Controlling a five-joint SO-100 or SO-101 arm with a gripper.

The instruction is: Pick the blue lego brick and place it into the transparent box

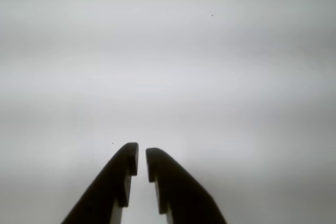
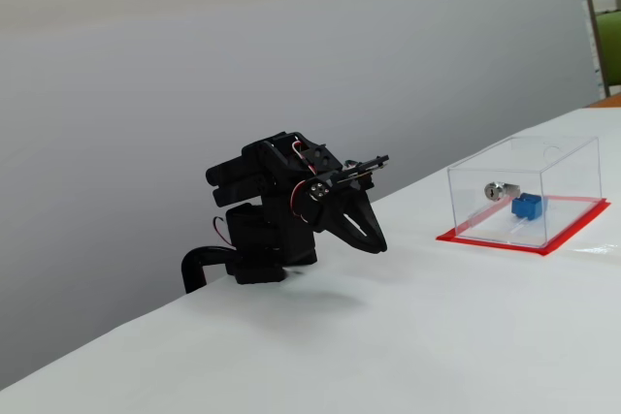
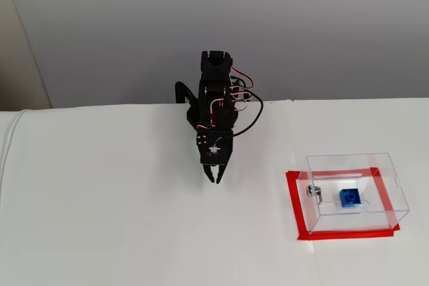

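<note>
The blue lego brick point(image 3: 349, 197) sits inside the transparent box point(image 3: 389, 185) on the table point(image 3: 120, 232), well apart to the right of the end effector point(image 3: 215, 179) in that fixed view. The end effector hangs nearly closed, empty, its tips pointing down above bare table.

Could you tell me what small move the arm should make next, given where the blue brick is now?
Probably none beyond staying folded at rest. The blue lego brick appears to lie inside the transparent box, beside the silver lock fitting. The gripper is nearly shut and empty, low over the bare table, well apart from the box.
</note>
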